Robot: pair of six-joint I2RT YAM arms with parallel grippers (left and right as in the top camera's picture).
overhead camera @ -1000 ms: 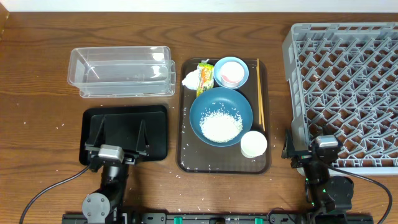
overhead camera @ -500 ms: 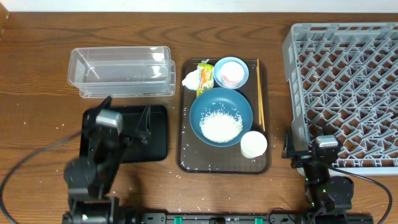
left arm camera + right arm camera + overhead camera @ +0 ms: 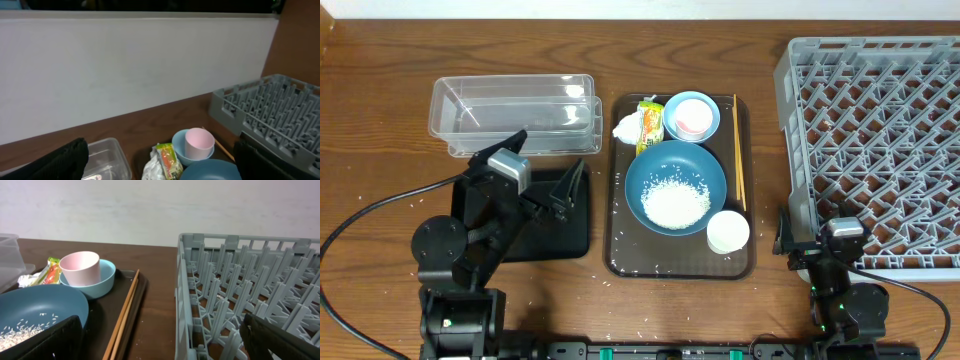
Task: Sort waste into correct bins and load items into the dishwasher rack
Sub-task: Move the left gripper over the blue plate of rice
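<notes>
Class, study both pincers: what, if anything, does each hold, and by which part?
Nothing is held. The left pincer stands open, empty, near the black tray; the right pincer stands open, empty, beside the dishwasher rack.

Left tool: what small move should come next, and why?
Probably ease the open left tool forward-right toward the crumpled tissue in the far-left corner of the brown tray: it is the waste nearest that arm, and the clear tub sits beside it.

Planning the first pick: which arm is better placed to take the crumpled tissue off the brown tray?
Left, likely. The left gripper hangs open above the black tray, nearer the tissue. The right gripper, also open, sits by the rack, with the blue bowl between.
</notes>
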